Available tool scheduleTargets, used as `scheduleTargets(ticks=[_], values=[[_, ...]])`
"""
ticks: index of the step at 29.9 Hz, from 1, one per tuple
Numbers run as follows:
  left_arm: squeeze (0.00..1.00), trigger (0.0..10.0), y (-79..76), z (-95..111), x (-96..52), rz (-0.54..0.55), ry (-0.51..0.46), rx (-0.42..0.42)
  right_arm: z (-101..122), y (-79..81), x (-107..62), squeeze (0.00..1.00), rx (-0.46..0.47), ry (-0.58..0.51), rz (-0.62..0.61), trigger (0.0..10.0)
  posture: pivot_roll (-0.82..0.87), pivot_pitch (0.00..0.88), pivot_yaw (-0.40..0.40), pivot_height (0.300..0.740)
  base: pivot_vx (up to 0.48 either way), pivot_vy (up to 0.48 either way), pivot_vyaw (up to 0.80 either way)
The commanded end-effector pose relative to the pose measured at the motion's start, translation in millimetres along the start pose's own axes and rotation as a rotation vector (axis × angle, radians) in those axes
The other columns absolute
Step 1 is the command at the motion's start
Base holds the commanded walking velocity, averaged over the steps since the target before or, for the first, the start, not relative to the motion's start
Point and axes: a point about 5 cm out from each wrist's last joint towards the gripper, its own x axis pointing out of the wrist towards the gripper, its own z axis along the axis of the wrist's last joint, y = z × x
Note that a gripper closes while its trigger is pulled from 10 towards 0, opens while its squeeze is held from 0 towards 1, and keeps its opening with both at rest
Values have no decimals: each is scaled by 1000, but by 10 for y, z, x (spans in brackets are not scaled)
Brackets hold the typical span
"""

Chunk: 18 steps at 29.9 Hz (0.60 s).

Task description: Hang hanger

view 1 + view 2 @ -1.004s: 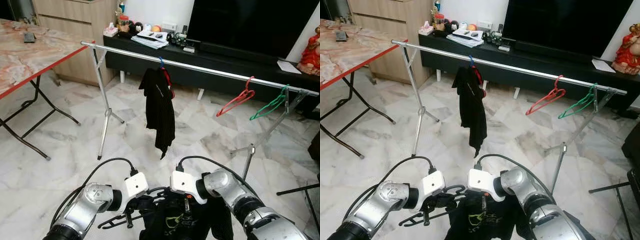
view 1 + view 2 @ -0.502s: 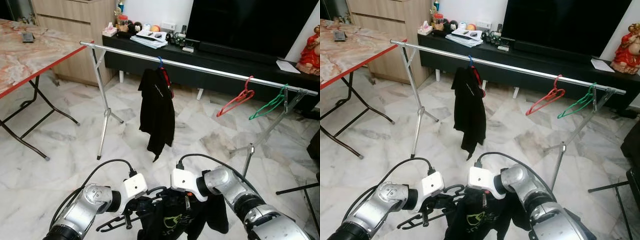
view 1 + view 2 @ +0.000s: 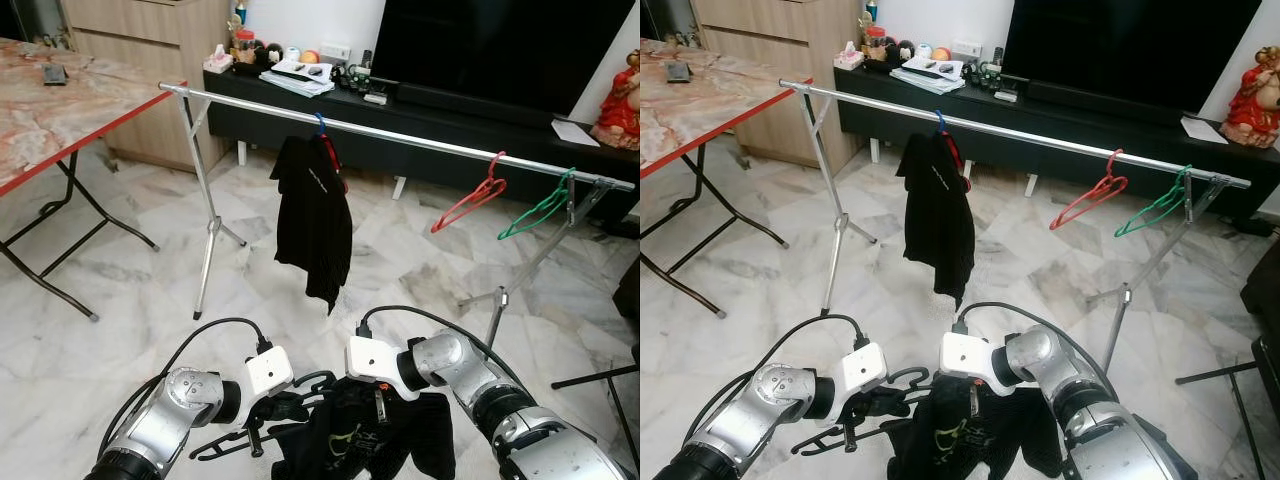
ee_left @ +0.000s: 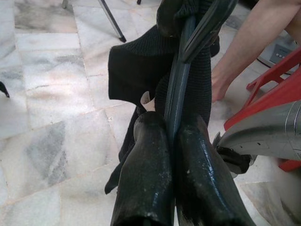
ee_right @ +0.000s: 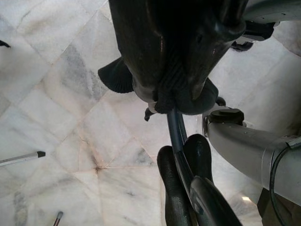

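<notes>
Low and near, the black plastic hanger point(image 3: 262, 432) with its black garment point(image 3: 365, 450) is clamped by left gripper point(image 4: 173, 136) and right gripper point(image 5: 181, 155); the garment could slide off if tilted toward the far silver rail point(image 3: 400, 138).

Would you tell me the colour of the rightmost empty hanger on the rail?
Green plastic hanger, clearest in the left eye view.

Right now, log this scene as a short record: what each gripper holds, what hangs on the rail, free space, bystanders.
left gripper: shut on the dark plastic hanger
right gripper: shut on the same hanger
load: black T-shirt with yellow-green print draped on that hanger, held low
silver clothes rail: hung black shirt, bare red hanger, bare green hanger
free rail: between black shirt and red hanger
bystander: a person's leg beside the robot
</notes>
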Motion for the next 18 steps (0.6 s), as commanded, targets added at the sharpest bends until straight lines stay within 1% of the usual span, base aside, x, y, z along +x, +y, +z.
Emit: scheduleTargets(ticks=[1,2,7,10,13,14,16,17,18], values=[[0,0,71,31,-41,39,-7,5,0,-76,-117,0,10,-20,-53,0,145,31,-152,740,0,0,0],[0,0,71,27,-41,39,-6,4,33,-100,-137,0,18,-49,-62,0,145,31,-152,740,0,0,0],[0,0,69,24,-39,37,-5,1,76,-133,-170,0,21,-80,-70,0,143,30,-151,740,0,0,0],[0,0,67,20,-35,33,-5,-2,113,-163,-208,0,39,-127,-82,0,141,30,-151,740,0,0,0],[0,0,67,20,-35,34,-5,-2,101,-159,-208,0,46,-125,-84,196,141,30,-151,740,0,0,0],[0,0,68,21,-35,34,-6,-2,80,-141,-197,0,40,-111,-74,10000,140,29,-151,740,0,0,0],[0,0,69,22,-36,34,-6,-1,44,-106,-173,0,42,-93,-55,10000,140,29,-151,740,0,0,0],[0,0,69,23,-36,34,-5,2,31,-87,-157,1000,56,-94,-38,10000,143,30,-151,740,0,0,0],[0,0,70,23,-37,34,-4,3,24,-75,-148,1000,54,-87,-27,10000,144,30,-151,740,0,0,0]])
